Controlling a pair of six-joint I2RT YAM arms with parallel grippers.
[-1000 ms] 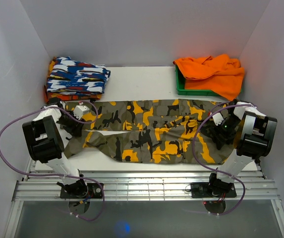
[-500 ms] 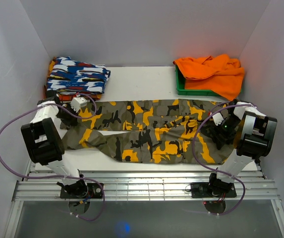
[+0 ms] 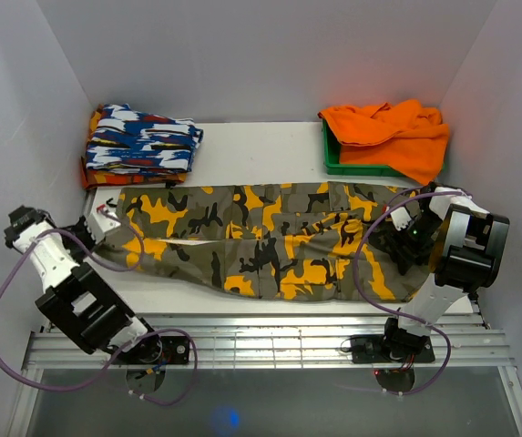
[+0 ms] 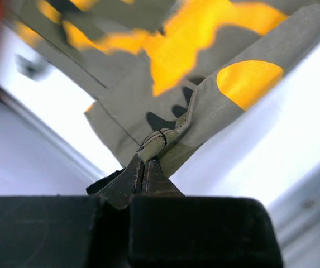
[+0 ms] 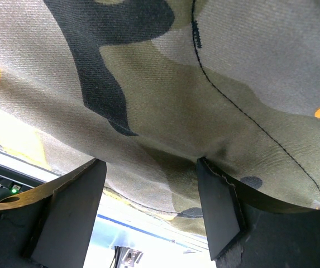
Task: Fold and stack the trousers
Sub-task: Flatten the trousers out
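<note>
Walls [image 3: 261, 55]: plain white, closing in the left, back and right.
Left gripper [image 4: 147, 162]: clamped tight on a leg hem near the table's left edge.
Patterned folded garment [image 3: 142, 141]: far-left corner.
Table [image 3: 261, 146]: white, flat.
Trousers [image 3: 261, 241]: camouflage, spread lengthwise across the middle.
Green bin [image 3: 352, 166]: far-right corner, orange cloth [image 3: 393, 127] heaped over it.
Right gripper [image 5: 148, 167]: fingers spread wide against the camouflage cloth, nothing pinched.

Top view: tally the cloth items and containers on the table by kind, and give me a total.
Camouflage trousers: 1
Patterned folded garment: 1 (an orange-red layer shows beneath it; I cannot tell whether that is a separate piece)
Orange cloth: 1
Green bin: 1
Total: 4
</note>
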